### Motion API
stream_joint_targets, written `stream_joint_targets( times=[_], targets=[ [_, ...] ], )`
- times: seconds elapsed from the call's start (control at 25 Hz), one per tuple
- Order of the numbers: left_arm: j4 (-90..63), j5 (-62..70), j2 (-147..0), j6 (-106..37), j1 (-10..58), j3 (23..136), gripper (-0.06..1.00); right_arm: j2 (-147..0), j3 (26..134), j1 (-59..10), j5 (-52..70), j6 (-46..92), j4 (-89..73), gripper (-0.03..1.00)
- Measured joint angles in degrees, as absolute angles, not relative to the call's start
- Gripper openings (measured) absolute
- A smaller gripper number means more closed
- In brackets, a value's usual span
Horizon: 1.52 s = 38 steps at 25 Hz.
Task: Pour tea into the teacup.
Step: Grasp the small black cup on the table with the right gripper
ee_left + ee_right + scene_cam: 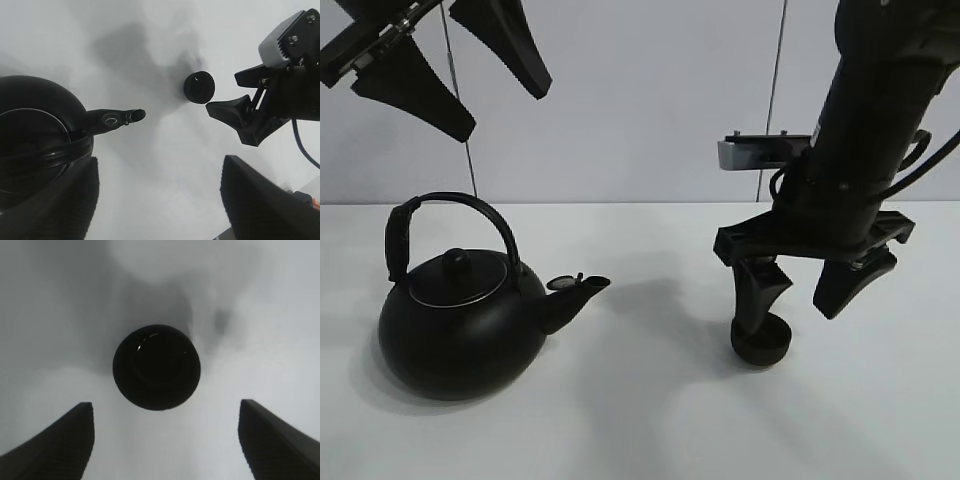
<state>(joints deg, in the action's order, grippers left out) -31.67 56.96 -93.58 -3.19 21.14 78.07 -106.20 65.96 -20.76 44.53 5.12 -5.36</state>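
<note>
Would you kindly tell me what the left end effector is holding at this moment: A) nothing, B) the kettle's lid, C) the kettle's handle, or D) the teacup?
A: the left end effector hangs open high above the kettle, clear of its handle and lid, while the teacup stands on the table far off to the other side.

You're looking at a matt black kettle [450,335], a thin metallic ring glinting round its lid [457,275]; beyond its spout the teacup [761,345] is showing the same dull black on a smooth white tabletop [650,425].
</note>
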Motion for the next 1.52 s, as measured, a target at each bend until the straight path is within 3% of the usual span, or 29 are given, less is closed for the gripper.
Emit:
stream_joint_targets(
  times=[0.84,1.52],
  targets=[
    [-31.7,56.8,-93.6,-3.2,21.1,78.1,0.50,-109.6,66.1,-23.6,40.7,-10.4,3.7,0.55],
    [-31.7,56.8,-93.6,-3.2,21.1,78.1,0.50,-109.6,66.1,-23.6,38.8,-10.6,0.9,0.55]
  ],
)
